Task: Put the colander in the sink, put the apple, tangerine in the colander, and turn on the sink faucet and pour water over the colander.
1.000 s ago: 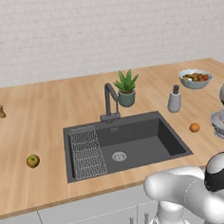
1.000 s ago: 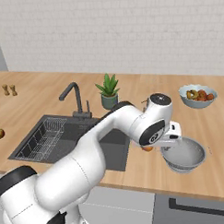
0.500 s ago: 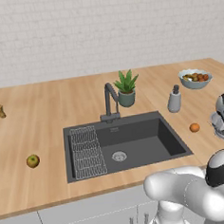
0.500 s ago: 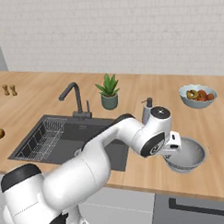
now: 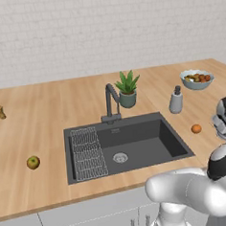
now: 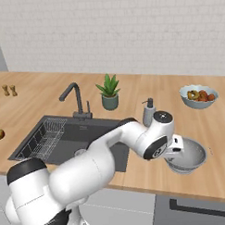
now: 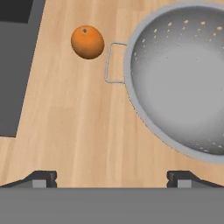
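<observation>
The pale perforated colander [image 7: 183, 83] stands on the wooden counter right of the sink [image 6: 64, 139], its wire handle toward the tangerine [image 7: 87, 41]. My gripper [image 7: 112, 179] hangs open well above the counter, higher than the colander's rim [image 6: 188, 155], pointing down, with nothing between its fingers. The tangerine [image 5: 196, 128] lies on the counter between the sink's right edge and the colander. The yellow-green apple [image 5: 33, 162] rests far off, left of the sink [image 5: 127, 142]. Behind the basin rises the dark gooseneck faucet [image 5: 111, 103], with no water running.
A wire grid rack [image 5: 88, 153] lies in the left part of the sink. Behind the sink stand a potted plant [image 5: 127, 89] and a grey soap dispenser [image 5: 175, 100]. A blue-grey fruit bowl [image 5: 196, 78] sits at the back right, small shakers [image 6: 9, 90] at the far left.
The hand has come down and slightly right, close to the colander's near rim. The jaws stayed open. Nothing else moved.
</observation>
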